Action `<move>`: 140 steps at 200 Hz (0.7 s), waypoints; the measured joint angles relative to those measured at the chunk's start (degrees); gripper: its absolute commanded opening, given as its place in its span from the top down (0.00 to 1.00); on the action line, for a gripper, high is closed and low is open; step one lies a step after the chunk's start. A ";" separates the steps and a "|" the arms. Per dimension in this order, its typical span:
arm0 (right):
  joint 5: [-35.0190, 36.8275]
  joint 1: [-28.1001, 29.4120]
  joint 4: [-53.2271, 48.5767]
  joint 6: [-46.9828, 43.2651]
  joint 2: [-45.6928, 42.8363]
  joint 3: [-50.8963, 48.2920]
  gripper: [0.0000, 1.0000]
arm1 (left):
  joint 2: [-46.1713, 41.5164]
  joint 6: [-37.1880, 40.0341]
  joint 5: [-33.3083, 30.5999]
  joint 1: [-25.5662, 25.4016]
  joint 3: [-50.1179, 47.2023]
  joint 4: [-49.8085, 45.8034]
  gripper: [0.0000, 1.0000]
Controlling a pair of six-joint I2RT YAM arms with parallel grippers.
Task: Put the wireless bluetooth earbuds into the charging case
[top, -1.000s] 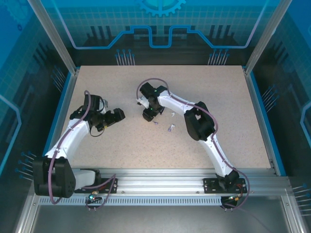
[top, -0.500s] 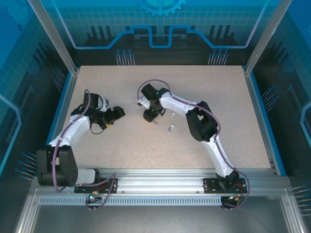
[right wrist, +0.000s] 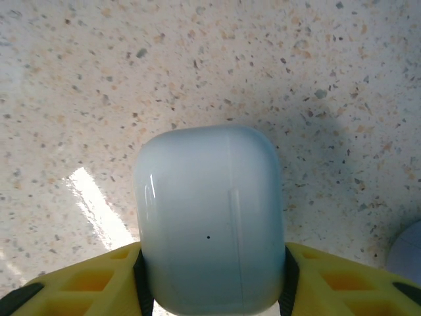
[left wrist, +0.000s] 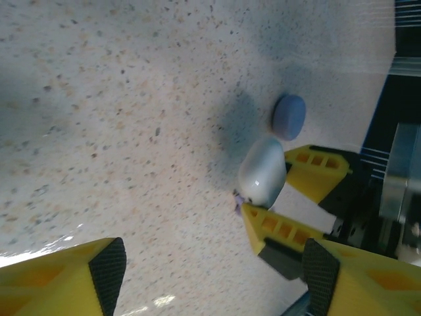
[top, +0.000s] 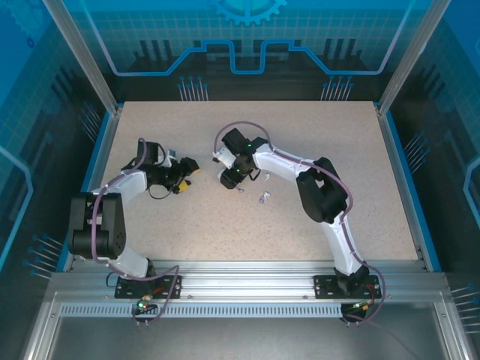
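Observation:
The charging case (right wrist: 209,217), a glossy white pebble with its lid closed, is clamped between the black pads of my right gripper (right wrist: 212,253), just above the speckled table. From the left wrist view the case (left wrist: 263,172) sits between the right gripper's yellow fingers (left wrist: 316,172), with a tiny lavender piece (left wrist: 238,201) at its lower edge. My left gripper (left wrist: 214,270) is open with bare table between its pads, a short way from the case. From above, the left gripper (top: 186,166) faces the right gripper (top: 229,178). Four earbuds (top: 262,199) (top: 241,190) lie loose on the table close by.
A flat round purple disc (left wrist: 289,116) lies on the table right behind the case, and its edge (right wrist: 408,253) shows at the lower right of the right wrist view. The speckled table (top: 337,150) is bounded by blue rails and metal frame posts.
The left arm has swung its gripper rightward toward the right gripper, and its jaws have narrowed. The right gripper has barely moved and keeps hold of the case.

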 measured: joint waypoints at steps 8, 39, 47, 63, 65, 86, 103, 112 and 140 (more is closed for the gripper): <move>-0.48 0.00 0.33 0.13 -0.52 -0.48 0.50 | 0.83 -1.07 0.94 0.00 -0.02 1.66 0.27; -2.84 0.00 1.44 0.98 -2.58 -1.75 0.50 | 3.30 -4.24 4.13 -0.31 -0.04 6.86 0.28; -3.58 0.00 1.79 1.18 -3.13 -1.97 0.50 | 3.82 -4.68 4.87 -0.61 -0.04 7.67 0.28; -5.09 0.00 2.34 1.57 -3.98 -2.14 0.50 | 4.74 -5.42 5.99 -1.60 -0.04 9.20 0.29; -5.33 0.00 2.40 1.60 -4.04 -2.14 0.50 | 4.81 -5.46 6.14 -1.77 -0.04 9.42 0.28; -6.91 0.00 2.89 2.01 -4.72 -2.16 0.50 | 5.05 -6.60 7.76 -3.39 -0.02 11.67 0.30; -7.80 0.00 3.15 2.16 -5.07 -2.23 0.50 | 5.27 -7.43 9.03 -4.28 -0.02 13.79 0.33; -8.13 0.00 3.26 2.21 -5.20 -2.27 0.50 | 5.53 -8.20 9.55 -4.46 -0.02 14.88 0.34; -8.81 0.00 3.26 2.36 -5.57 -2.32 0.50 | 6.34 -9.60 10.27 -4.79 -0.02 16.90 0.37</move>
